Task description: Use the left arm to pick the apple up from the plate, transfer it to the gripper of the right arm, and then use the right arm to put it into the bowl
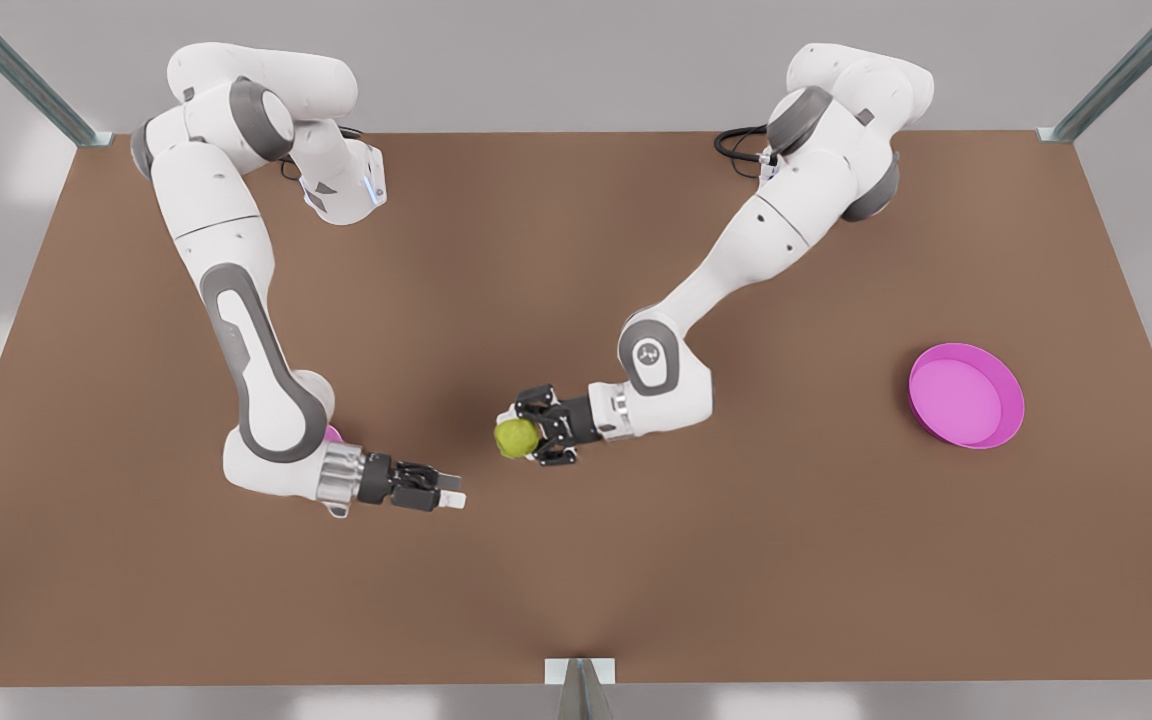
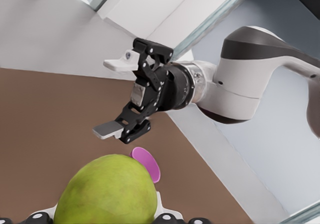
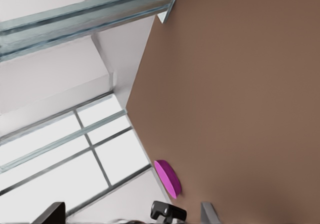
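From the front view I see the left gripper (image 1: pixel 528 437), on the arm at the front view's right, pinching the apple (image 1: pixel 515 438) above the middle of the brown table (image 1: pixel 576 560). The right gripper (image 1: pixel 449 491), on the arm at the front view's left, points toward the apple from just beside it without touching it; I think its fingers are parted, but from this angle I cannot be sure. The plate (image 1: pixel 967 395) lies well apart, near the table's edge on the front view's right. A sliver of pink, the bowl (image 1: pixel 333 434), peeks out from behind the right arm's wrist.

In the left wrist view the apple (image 2: pixel 106 191) sits close to the lens, clamped between the left gripper's fingers (image 2: pixel 167 215) on either side. Beyond it the right gripper (image 2: pixel 117 96) faces the apple with its two pale fingertips (image 2: pixel 106 130) clearly spread apart and nothing between them. A small piece of the bowl (image 2: pixel 148 163) shows on the table between apple and right gripper.

In the right wrist view I see the table (image 3: pixel 240 83) and the plate (image 3: pixel 168 178) edge-on, far off near the table's border. The right gripper's own fingers (image 3: pixel 207 214) barely enter the picture.
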`<action>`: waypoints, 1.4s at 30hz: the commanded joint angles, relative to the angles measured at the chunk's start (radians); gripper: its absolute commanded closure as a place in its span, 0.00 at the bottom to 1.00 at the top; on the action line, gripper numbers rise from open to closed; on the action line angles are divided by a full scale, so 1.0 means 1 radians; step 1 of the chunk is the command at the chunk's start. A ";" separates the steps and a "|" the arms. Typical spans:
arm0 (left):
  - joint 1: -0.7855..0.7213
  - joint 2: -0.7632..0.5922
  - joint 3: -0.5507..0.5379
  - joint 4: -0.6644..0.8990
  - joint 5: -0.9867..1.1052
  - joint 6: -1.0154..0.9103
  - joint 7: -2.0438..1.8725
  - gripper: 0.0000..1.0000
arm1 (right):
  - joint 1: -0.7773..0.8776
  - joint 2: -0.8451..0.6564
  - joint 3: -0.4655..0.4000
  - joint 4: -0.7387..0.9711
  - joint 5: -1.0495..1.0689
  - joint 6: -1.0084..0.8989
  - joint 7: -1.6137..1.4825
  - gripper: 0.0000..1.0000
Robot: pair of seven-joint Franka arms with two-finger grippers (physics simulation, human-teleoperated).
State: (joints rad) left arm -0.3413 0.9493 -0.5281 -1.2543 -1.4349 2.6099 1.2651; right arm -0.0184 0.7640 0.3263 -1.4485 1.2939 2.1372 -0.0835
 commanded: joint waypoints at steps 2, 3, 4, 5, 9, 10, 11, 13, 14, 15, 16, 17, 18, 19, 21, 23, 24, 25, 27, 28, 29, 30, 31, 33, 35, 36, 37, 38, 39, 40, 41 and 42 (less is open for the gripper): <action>-0.004 0.000 -0.003 0.003 -0.002 0.027 0.051 0.32 | -0.011 -0.005 0.011 -0.001 0.044 -0.102 -0.527 0.00; -0.004 0.000 -0.001 0.003 -0.001 0.027 0.051 0.32 | -0.041 -0.006 0.058 -0.004 0.050 -0.102 -0.548 0.00; -0.004 0.002 -0.001 0.003 -0.001 0.027 0.050 0.32 | -0.077 -0.006 0.097 -0.009 0.059 -0.103 -0.576 0.00; -0.004 0.002 -0.001 0.003 -0.002 0.027 0.051 0.32 | -0.110 -0.005 0.134 -0.015 0.059 -0.134 -0.607 0.00; -0.005 0.003 -0.001 0.003 -0.002 0.027 0.051 0.32 | -0.114 -0.002 0.139 -0.030 0.061 -0.166 -0.647 0.00; -0.005 0.003 -0.001 0.003 -0.002 0.027 0.051 0.32 | -0.110 -0.002 0.137 -0.035 0.056 -0.158 -0.654 0.00; -0.005 0.005 -0.001 0.004 -0.002 0.027 0.051 0.32 | -0.109 0.000 0.135 -0.039 0.042 -0.148 -0.654 0.00; -0.005 0.003 -0.003 0.006 -0.002 0.027 0.051 0.32 | -0.101 0.006 0.131 -0.039 0.018 -0.131 -0.665 0.00; -0.005 0.003 -0.003 0.006 -0.002 0.027 0.050 0.32 | -0.094 0.006 0.131 -0.039 0.018 -0.132 -0.667 0.00; -0.005 0.003 -0.003 0.006 -0.002 0.027 0.050 0.32 | -0.086 0.006 0.131 -0.039 0.018 -0.132 -0.667 0.00; -0.005 0.002 -0.003 0.007 -0.002 0.027 0.039 0.32 | -0.083 0.006 0.131 -0.043 0.018 -0.134 -0.665 0.00; -0.005 0.002 -0.003 0.007 -0.002 0.027 0.037 0.32 | -0.084 0.006 0.131 -0.052 0.018 -0.137 -0.667 0.00; -0.005 0.000 -0.003 0.009 -0.002 0.027 0.037 0.32 | -0.087 0.006 0.131 -0.064 0.018 -0.135 -0.667 0.00; -0.005 0.002 -0.003 0.009 -0.002 0.027 0.037 0.32 | -0.094 0.006 0.128 -0.066 0.007 -0.135 -0.671 0.00; -0.005 0.002 -0.003 0.009 -0.002 0.027 0.037 0.32 | -0.094 0.014 0.125 -0.078 -0.018 -0.126 -0.671 0.00; -0.005 0.002 -0.003 0.009 -0.002 0.027 0.037 0.32 | -0.089 0.014 0.129 -0.078 -0.015 -0.120 -0.659 0.00; -0.007 0.002 -0.003 0.009 -0.002 0.027 0.037 0.32 | -0.087 0.014 0.137 -0.076 -0.010 -0.120 -0.654 0.00; -0.007 0.002 -0.003 0.009 -0.002 0.027 0.037 0.32 | -0.086 0.014 0.139 -0.076 -0.010 -0.120 -0.645 0.00; -0.007 0.002 -0.003 0.009 -0.002 0.027 0.037 0.32 | -0.081 0.014 0.139 -0.076 -0.008 -0.120 -0.631 0.00; -0.007 0.002 -0.003 0.009 -0.002 0.027 0.037 0.32 | -0.077 0.014 0.139 -0.075 -0.007 -0.119 -0.631 0.00; -0.007 0.002 -0.003 0.009 -0.002 0.027 0.037 0.32 | -0.068 0.014 0.139 -0.073 -0.005 -0.102 -0.628 0.00; -0.007 0.002 -0.003 0.009 -0.002 0.027 0.037 0.32 | -0.066 0.014 0.139 -0.070 -0.005 -0.097 -0.616 0.00; -0.007 0.002 -0.003 0.009 -0.002 0.027 0.037 0.32 | -0.061 0.014 0.139 -0.070 -0.005 -0.092 -0.595 0.00; -0.007 0.002 -0.003 0.010 -0.002 0.027 0.037 0.32 | -0.045 0.015 0.137 -0.070 -0.005 -0.050 -0.544 0.00; -0.007 0.002 -0.003 0.009 -0.002 0.027 0.036 0.32 | -0.045 0.015 0.137 -0.072 -0.007 -0.039 -0.536 0.00; -0.007 0.002 -0.003 0.010 -0.002 0.027 0.037 0.32 | -0.045 0.015 0.137 -0.072 -0.007 -0.039 -0.536 0.00; -0.007 0.002 -0.003 0.010 -0.002 0.027 0.037 0.32 | -0.043 0.015 0.137 -0.073 -0.007 -0.042 -0.535 0.00; -0.007 0.002 -0.003 0.009 -0.002 0.027 0.037 0.32 | -0.043 0.015 0.137 -0.075 -0.008 -0.048 -0.527 0.00; -0.007 0.002 -0.003 0.010 -0.002 0.027 0.037 0.32 | -0.043 0.015 0.137 -0.078 -0.008 -0.049 -0.524 0.00; -0.007 0.002 -0.003 0.009 -0.002 0.027 0.037 0.32 | -0.043 0.014 0.137 -0.084 -0.008 -0.051 -0.524 0.00; -0.007 0.002 -0.003 0.009 -0.002 0.027 0.037 0.32 | -0.041 0.015 0.137 -0.092 -0.008 -0.051 -0.524 0.00; -0.007 0.002 -0.003 0.009 -0.002 0.027 0.037 0.32 | -0.040 0.015 0.138 -0.092 -0.008 -0.051 -0.524 0.00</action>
State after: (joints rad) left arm -0.3482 0.9526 -0.5304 -1.2456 -1.4355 2.6430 1.2929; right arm -0.0589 0.7799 0.4635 -1.5382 1.2850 2.0802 -0.6081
